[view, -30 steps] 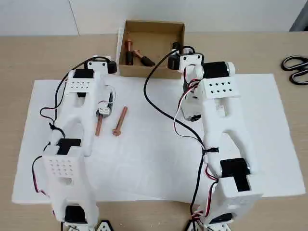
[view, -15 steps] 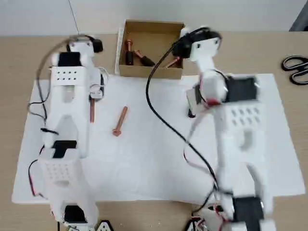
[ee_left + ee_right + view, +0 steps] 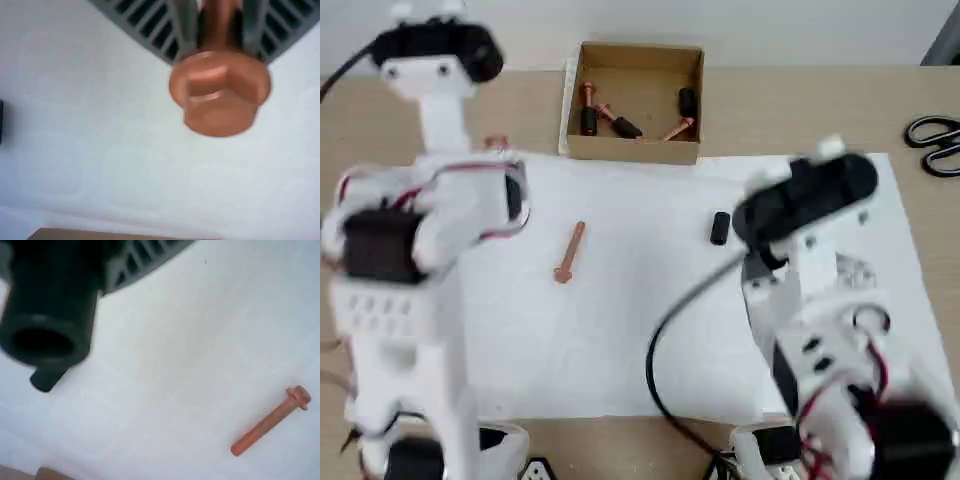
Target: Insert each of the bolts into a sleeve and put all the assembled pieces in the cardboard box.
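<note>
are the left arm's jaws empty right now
No, the left arm's jaws are shut on a copper-coloured hex-head metal bolt, whose head sticks out past them.

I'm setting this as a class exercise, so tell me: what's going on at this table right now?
The left gripper holds a copper bolt, and the right gripper holds a black sleeve. A second bolt and a second sleeve lie loose on the white sheet. The cardboard box already has some assembled pieces inside.
</note>
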Robot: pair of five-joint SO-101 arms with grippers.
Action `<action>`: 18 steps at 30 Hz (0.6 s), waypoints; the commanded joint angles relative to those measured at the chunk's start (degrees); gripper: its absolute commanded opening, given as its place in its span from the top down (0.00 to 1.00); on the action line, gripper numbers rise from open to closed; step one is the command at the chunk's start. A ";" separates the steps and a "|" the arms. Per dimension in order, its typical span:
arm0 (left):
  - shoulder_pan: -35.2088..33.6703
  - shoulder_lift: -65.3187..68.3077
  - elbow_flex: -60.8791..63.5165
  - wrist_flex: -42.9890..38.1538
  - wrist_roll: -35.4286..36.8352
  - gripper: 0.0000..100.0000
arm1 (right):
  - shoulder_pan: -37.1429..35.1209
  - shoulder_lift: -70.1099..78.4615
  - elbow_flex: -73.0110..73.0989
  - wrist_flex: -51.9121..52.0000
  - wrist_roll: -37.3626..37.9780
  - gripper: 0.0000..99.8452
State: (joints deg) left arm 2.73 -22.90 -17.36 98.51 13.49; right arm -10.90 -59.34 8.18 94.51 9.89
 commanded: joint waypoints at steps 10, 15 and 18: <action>0.53 -24.88 27.30 -16.35 11.96 0.99 | 0.04 -18.42 37.10 -23.43 0.09 1.00; 3.69 -32.97 40.40 -25.58 12.48 0.99 | -6.64 -27.03 46.86 -28.97 -7.74 1.00; 9.05 -37.71 48.92 -33.05 12.48 0.99 | -11.74 -32.66 51.87 -31.87 -10.46 1.00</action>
State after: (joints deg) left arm 7.65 -56.22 25.80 72.92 25.71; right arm -18.73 -87.21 57.05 66.11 2.24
